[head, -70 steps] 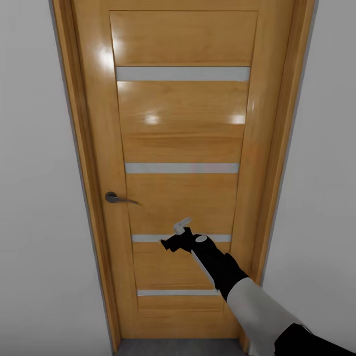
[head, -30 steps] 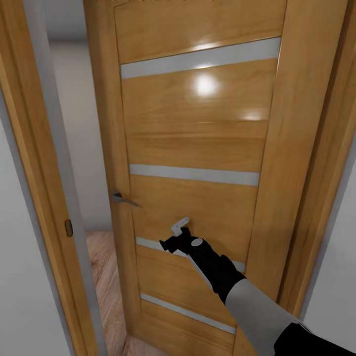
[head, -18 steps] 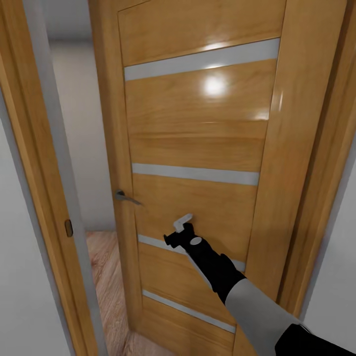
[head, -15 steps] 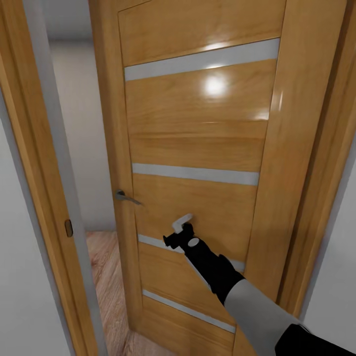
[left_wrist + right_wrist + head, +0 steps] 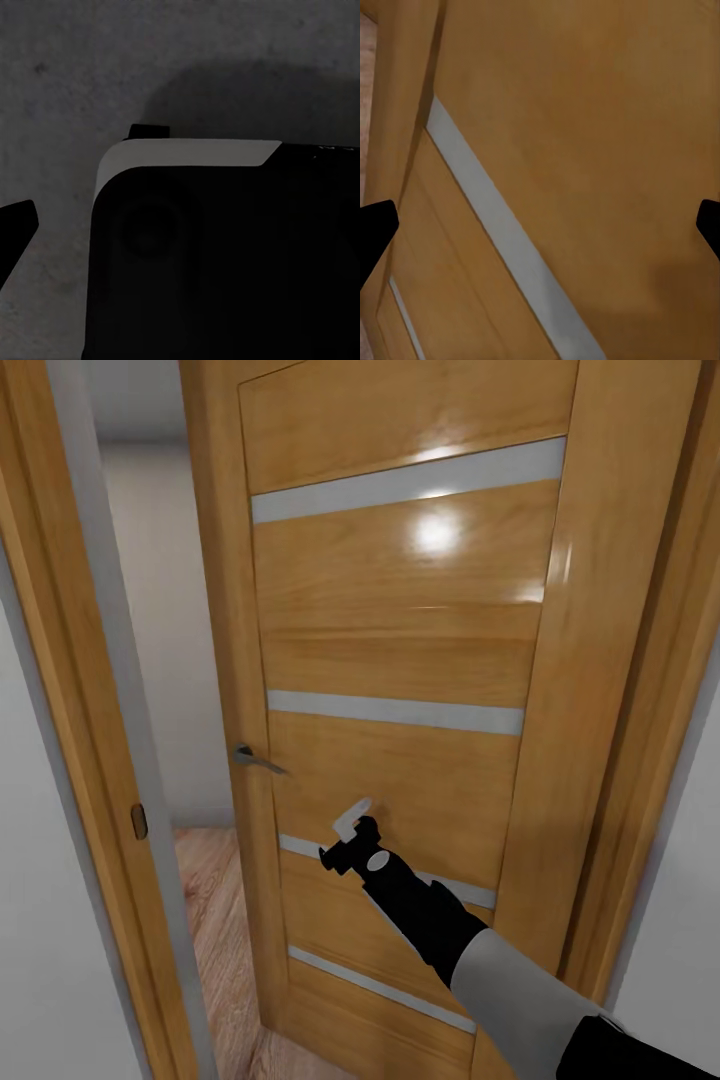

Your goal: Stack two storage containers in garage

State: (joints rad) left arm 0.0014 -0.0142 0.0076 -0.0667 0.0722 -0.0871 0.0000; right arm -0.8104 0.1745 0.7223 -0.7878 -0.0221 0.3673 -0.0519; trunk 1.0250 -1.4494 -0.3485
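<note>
The storage containers are out of view. My right gripper [image 5: 341,834] is held out in front of the lower half of a glossy wood door [image 5: 400,630], close to its face and to the right of the metal handle [image 5: 252,760]. In the right wrist view the right gripper [image 5: 540,225] stands open, its dark fingertips [image 5: 375,225] far apart with only door panel between them. The left wrist view looks down on the dark grey concrete floor [image 5: 75,67], with one fingertip [image 5: 15,225] of my left gripper at the edge and a dark part of my own body [image 5: 225,255] beyond it.
The door stands ajar, swung away from me. The gap between its handle edge and the left door frame [image 5: 90,760] reveals light wood plank flooring [image 5: 205,900] and a pale wall [image 5: 150,610]. The right frame post [image 5: 650,760] is close by.
The door has gone from shut to ajar and the view has shifted closer. In the last half second my right gripper has slid slightly left and down along the door.
</note>
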